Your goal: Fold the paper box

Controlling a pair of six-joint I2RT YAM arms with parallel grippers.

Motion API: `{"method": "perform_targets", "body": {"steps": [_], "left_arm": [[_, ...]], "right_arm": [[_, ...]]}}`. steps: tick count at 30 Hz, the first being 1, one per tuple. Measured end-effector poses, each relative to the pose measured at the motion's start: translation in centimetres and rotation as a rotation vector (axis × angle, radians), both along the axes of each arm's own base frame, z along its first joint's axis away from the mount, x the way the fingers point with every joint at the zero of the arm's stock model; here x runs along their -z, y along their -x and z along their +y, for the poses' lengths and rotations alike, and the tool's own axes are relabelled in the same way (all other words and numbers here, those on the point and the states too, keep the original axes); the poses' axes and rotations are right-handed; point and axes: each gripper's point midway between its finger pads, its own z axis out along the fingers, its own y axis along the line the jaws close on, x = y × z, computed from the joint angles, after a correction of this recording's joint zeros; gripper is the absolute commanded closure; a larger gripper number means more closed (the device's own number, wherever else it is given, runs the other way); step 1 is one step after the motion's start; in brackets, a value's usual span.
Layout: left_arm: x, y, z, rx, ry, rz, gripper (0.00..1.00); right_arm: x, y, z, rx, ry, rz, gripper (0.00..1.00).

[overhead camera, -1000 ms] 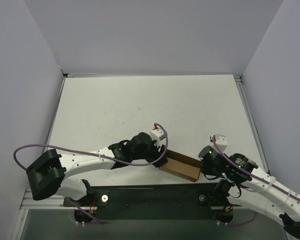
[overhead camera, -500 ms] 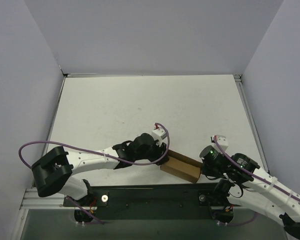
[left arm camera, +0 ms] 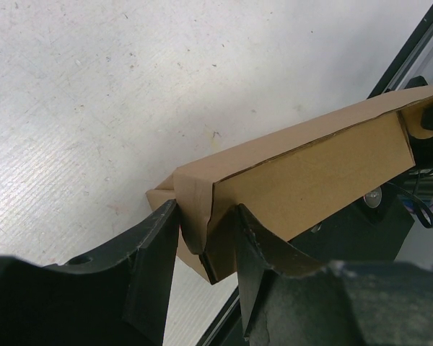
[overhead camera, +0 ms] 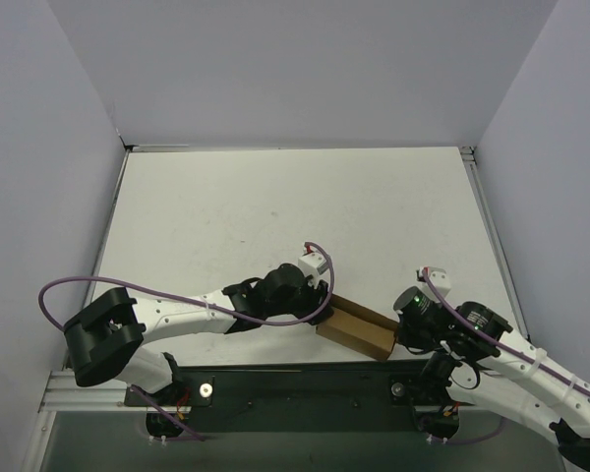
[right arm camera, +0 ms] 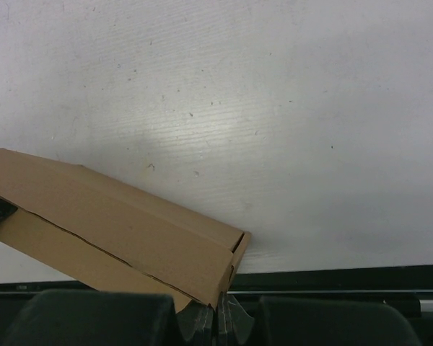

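The paper box (overhead camera: 357, 329) is a long brown cardboard box, folded into shape, lying at an angle by the table's near edge. My left gripper (overhead camera: 318, 311) is shut on its left end. In the left wrist view the two black fingers (left arm camera: 156, 254) clamp the folded end flap of the box (left arm camera: 310, 169). My right gripper (overhead camera: 399, 341) is at the box's right end. In the right wrist view its fingertips (right arm camera: 224, 318) are pressed together at the lower corner of the box (right arm camera: 123, 223), pinching the end flap's edge.
The white table (overhead camera: 295, 216) is walled on three sides. A black base rail (overhead camera: 305, 383) runs along the near edge, just below the box. Purple cables loop from both arms.
The left arm has shifted slightly right and pressed in at the box's left end. The box has turned a little and its right end sits slightly lower. The right gripper has followed it.
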Motion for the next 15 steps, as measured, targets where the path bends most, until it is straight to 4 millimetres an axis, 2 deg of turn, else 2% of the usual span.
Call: {"method": "perform_targets", "body": {"steps": [15], "left_arm": [[0.04, 0.04, -0.03, -0.005, -0.005, -0.007, 0.55]], "right_arm": [[0.51, -0.03, 0.10, 0.036, -0.034, -0.014, 1.00]]}}
